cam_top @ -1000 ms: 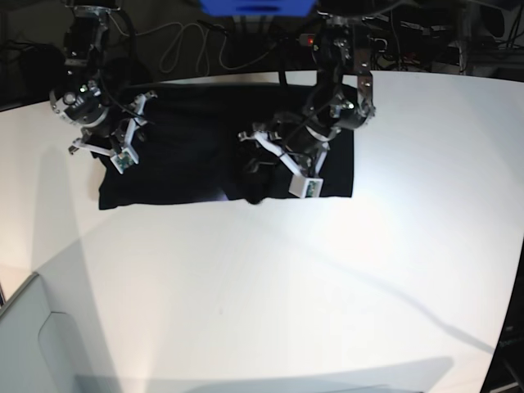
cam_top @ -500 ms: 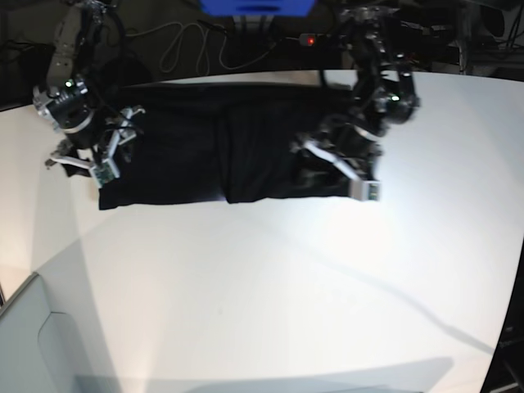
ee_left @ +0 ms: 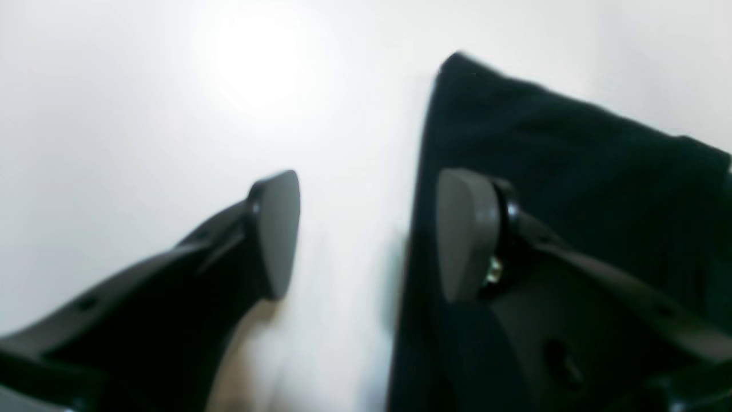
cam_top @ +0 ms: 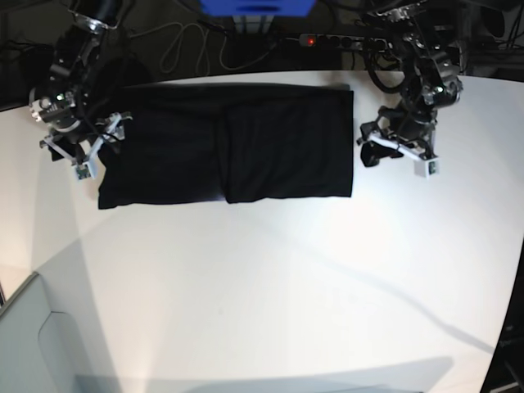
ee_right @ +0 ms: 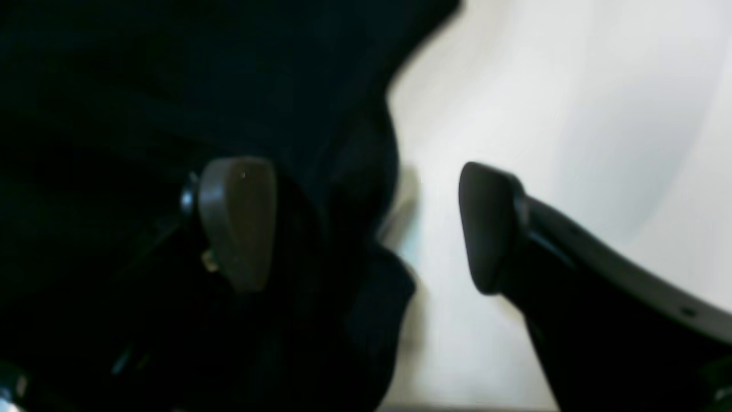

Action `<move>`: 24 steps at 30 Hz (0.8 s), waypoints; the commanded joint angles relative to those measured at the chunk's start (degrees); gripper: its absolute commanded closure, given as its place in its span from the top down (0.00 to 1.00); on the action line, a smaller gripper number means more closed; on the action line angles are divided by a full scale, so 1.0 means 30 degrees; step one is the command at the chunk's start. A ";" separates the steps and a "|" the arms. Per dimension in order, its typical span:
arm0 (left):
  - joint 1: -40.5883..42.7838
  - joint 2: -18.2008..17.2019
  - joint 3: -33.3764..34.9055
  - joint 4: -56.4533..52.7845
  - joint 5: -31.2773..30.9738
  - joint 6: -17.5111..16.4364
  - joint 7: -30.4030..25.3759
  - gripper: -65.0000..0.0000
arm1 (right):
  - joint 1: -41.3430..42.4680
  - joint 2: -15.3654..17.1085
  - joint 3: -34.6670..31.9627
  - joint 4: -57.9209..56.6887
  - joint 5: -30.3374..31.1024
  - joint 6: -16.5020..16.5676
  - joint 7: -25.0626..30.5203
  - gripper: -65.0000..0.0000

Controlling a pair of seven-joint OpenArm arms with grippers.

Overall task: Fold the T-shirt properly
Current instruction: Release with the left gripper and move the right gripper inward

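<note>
Now both pincers gape empty, the left gripper (cam_top: 399, 154) at right and the right gripper (cam_top: 80, 149) at left, flanking the shirt (cam_top: 225, 146) lying as a flat band across the upper table (cam_top: 270, 295); next, seemingly, an end-to-end fold.

You've got nothing readable here: no text, label, brand, number or sign in any view. The shirt (cam_top: 229, 143) shows only plain black cloth, no lettering. The blue block (cam_top: 255, 6) behind the shirt's far edge is blank too. Both wrist views are too blurred for any marking.
</note>
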State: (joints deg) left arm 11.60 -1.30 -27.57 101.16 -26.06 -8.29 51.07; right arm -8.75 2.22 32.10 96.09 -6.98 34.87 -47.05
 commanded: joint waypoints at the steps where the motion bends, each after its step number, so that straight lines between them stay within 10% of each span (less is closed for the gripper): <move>1: -0.0129 -0.0109 0.0004 0.0227 -0.0294 -0.0122 -0.0481 0.56 | 0.0354 0.0271 0.0275 0.0042 0.0115 0.0405 0.0224 0.74; 11: -0.0129 0.0009 0.0121 -0.0154 -0.0294 -0.0122 -0.0539 0.56 | 0.0793 0.0242 0.0656 -0.2566 0.0115 0.0434 0.0224 0.71; 21: -0.0129 0.0038 0.0092 -0.1004 -0.0294 -0.0122 -0.0598 0.56 | 0.0383 0.0066 -0.0838 -0.2566 0.0086 0.0434 0.0224 0.00; 24: -0.0129 0.0038 0.0033 -0.1004 -0.0294 -0.0122 -0.0598 0.56 | 0.0237 0.0066 -0.1278 -0.2478 0.0115 0.0464 0.0224 0.01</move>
State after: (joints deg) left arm 11.55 -0.93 -27.24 97.25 -26.13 -8.25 50.26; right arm -7.35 2.68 28.67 89.03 -4.47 34.65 -42.85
